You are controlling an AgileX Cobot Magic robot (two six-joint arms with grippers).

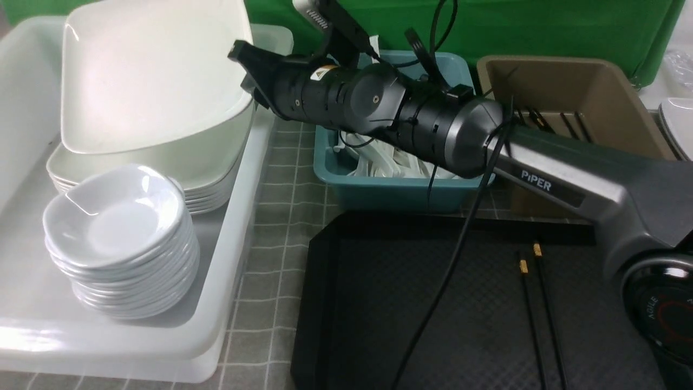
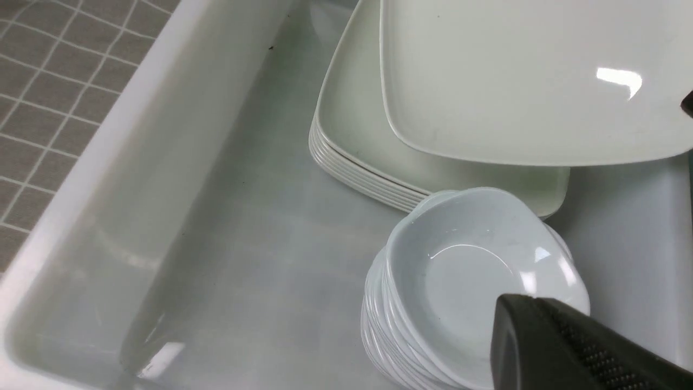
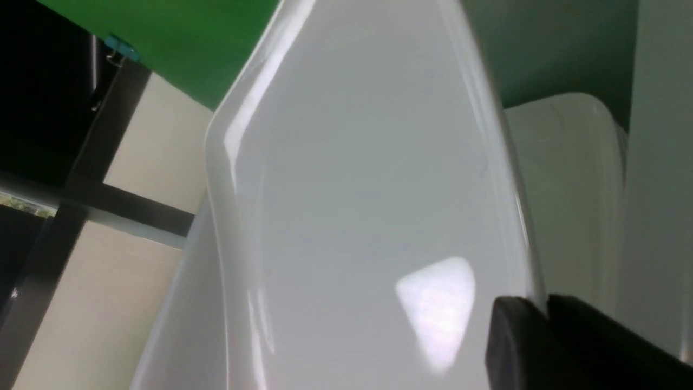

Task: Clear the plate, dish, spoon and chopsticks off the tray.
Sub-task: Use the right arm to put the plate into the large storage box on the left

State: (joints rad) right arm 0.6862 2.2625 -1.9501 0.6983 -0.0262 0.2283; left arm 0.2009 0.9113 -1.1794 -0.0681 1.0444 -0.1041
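Black tray with chopsticks sits on the grey checked desk, green backdrop behind. Right pincer clamps the plate by its rim; left pincer is closed, empty.

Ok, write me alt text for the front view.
The right arm reaches across to the left, its end effector clamping the rim of a large white square plate held tilted over a stack of like plates in a white bin. A pile of small dishes sits beside it, and two black chopsticks lie on the black tray.
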